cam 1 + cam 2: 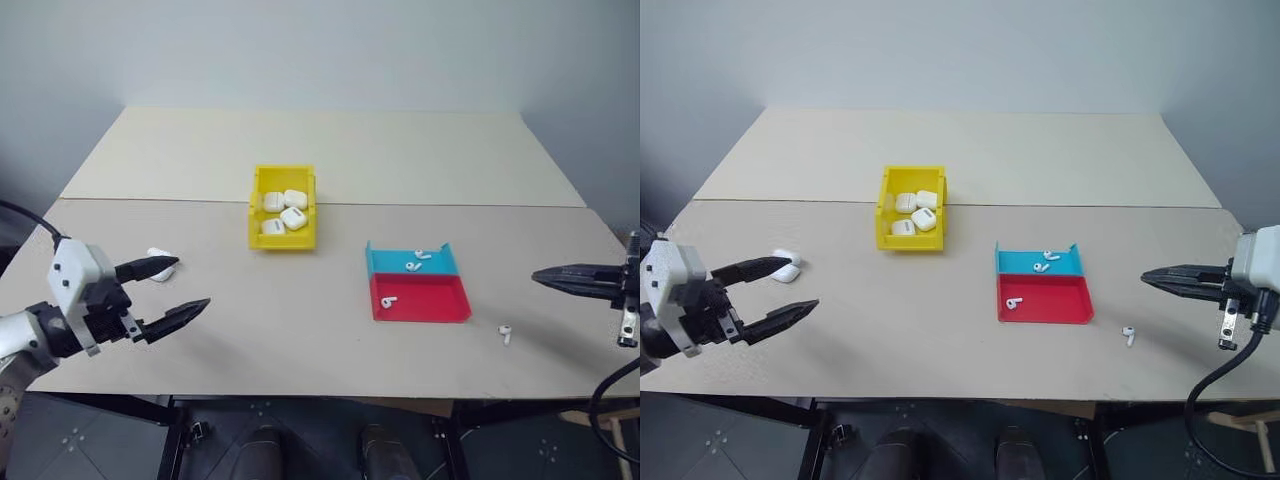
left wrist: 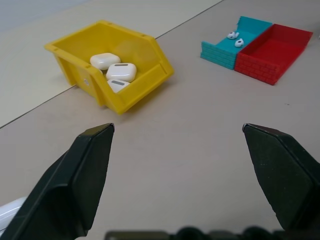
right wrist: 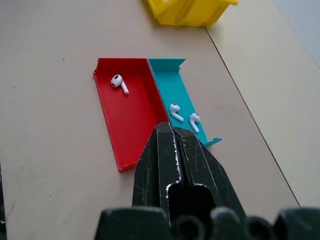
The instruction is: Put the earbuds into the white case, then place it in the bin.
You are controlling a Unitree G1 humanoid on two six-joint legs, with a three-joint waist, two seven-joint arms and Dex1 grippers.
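The yellow bin (image 1: 282,240) stands mid-table with several white cases (image 1: 293,217) inside. Another white case (image 1: 160,268) lies on the table at the left, just behind my left gripper (image 1: 193,282), which is open and empty. Two earbuds (image 1: 418,260) rest in the blue half of a tray and one earbud (image 1: 388,301) in the red half. A further earbud (image 1: 505,333) lies loose on the table right of the tray. My right gripper (image 1: 536,276) hovers at the right edge, shut with nothing in it, pointing toward the tray.
The red-and-blue tray (image 1: 435,300) sits right of the bin. A seam (image 1: 450,205) runs across the table behind the bin. The tabletop between the bin, the tray and the front edge is bare.
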